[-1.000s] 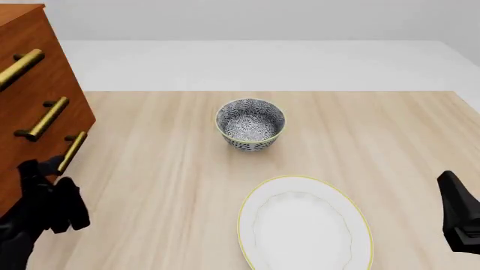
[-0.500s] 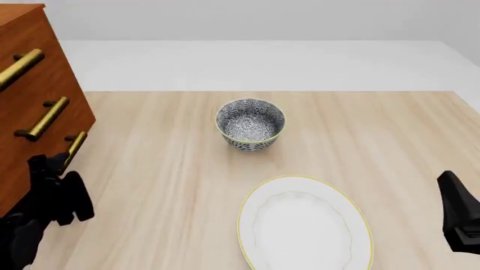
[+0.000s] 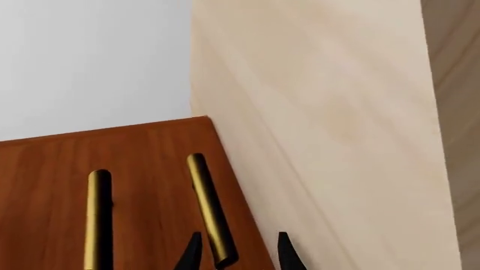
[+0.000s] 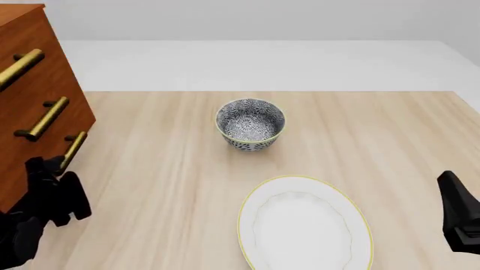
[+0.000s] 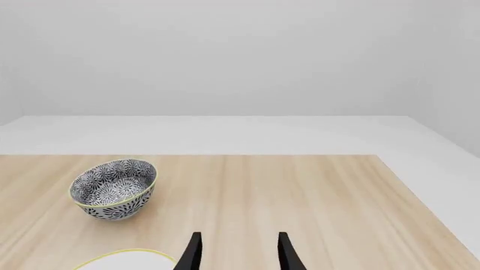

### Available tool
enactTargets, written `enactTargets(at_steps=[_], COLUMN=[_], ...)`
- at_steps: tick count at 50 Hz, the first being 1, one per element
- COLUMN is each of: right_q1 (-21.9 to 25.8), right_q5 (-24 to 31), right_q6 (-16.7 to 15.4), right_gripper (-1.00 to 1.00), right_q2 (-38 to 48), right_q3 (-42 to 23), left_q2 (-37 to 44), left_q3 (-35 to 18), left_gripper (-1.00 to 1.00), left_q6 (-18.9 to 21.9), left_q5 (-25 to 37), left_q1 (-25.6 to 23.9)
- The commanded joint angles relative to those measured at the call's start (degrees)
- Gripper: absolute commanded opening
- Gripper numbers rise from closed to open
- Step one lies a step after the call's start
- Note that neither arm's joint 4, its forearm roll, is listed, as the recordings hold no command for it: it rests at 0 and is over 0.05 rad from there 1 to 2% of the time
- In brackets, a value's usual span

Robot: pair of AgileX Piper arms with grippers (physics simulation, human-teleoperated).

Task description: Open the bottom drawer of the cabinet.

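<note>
left pincer straddling the bottom drawer's handle

left gripper (image 3: 235, 253) gapes, unclosed, either side of the bar's near end by the desk's left edge; bottom drawer (image 4: 30, 169) handle (image 3: 210, 208) runs away along the fingers; right gripper (image 5: 236, 252) open, empty, far off.

Left arm (image 4: 30, 219): matte black throughout — blocky, faceted housings with hard edges and faint grey highlights along the upper surfaces; no cables, screws or markings can be made out.
Left gripper (image 3: 236, 253): two slim black fingers, each tapering to a pointed tip, with flat inner faces.
Right arm (image 4: 459, 218): the same matte black — one angular, wedge-like segment narrowing toward its upper end, with a small stepped ridge on its lower part.
Right gripper (image 5: 236, 253): a matching pair of thin black fingers, pointed at the tips and widening toward the base.
Finish: uniform, non-glossy, no colour accents anywhere.
</note>
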Motion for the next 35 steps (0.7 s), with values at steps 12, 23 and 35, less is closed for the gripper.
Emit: enactTargets(at_steps=[12, 23, 35], right_q1=[0.01, -0.01, 0.00], right_q5=[-0.01, 0.01, 0.00], right_q6=[0.00, 0.01, 0.02], right_gripper=[1.00, 1.00, 1.00], right_q2=[0.00, 0.01, 0.00], right_q3=[0.00, 0.00, 0.00], left_q2=[1.45, 2.30, 3.09], left_q3=[-1.50, -2.48, -3.32], left_gripper=[1.00, 1.00, 1.00], left_q6=[1.56, 1.73, 1.66], left_q5=[0.01, 0.01, 0.02], left_q1=[4.45, 5.68, 6.06])
